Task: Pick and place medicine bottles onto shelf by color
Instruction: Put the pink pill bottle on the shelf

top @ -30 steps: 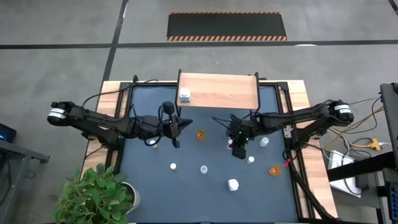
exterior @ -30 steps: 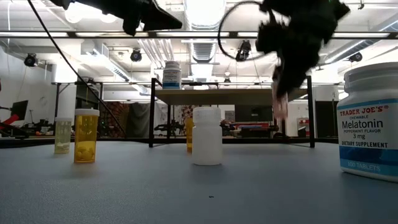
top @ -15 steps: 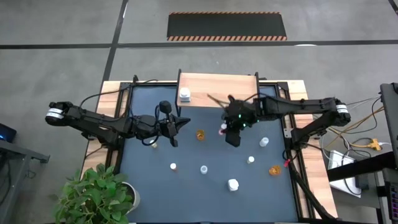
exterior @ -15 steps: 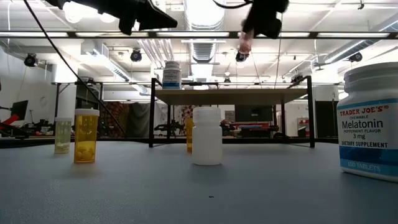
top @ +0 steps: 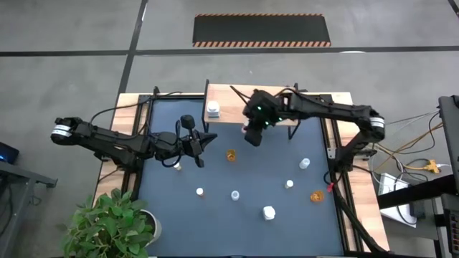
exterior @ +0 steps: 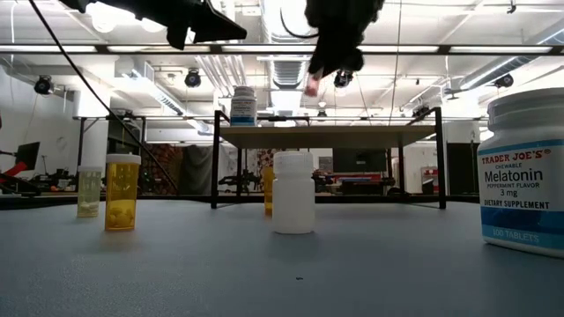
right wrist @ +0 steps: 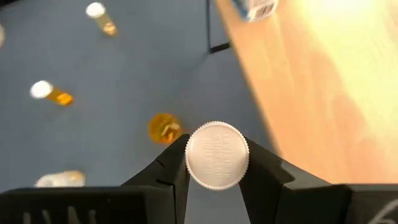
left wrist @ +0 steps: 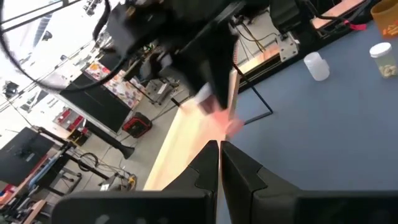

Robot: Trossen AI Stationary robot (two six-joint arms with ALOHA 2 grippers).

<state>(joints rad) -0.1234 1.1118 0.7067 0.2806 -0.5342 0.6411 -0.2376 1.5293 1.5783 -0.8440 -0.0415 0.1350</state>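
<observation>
My right gripper hangs above the blue mat, just in front of the light-wood shelf, shut on a small white-capped bottle. In the low view the bottle hangs above the height of the shelf board. A white bottle stands on the shelf's left end. Several small medicine bottles stand on the mat, among them an amber one and a white one. My left gripper is shut and holds nothing. It hovers over the mat to the left of the shelf's front. My right gripper pinches the bottle between its two fingers at the cap end; the cap's ribbed rim lies against the fingers on both sides. The fingers slant down from the table's right side. The bottle is lifted clear of mat and shelf.
Loose bottles are scattered over the mat's near half. A large Melatonin bottle stands close to the low camera. The shelf stands on thin black legs. A potted plant stands at the near left corner.
My right gripper has risen and gone toward the table's far edge and to the left, from over the mat's right half to the shelf's front. It has carried the bottle with it.
</observation>
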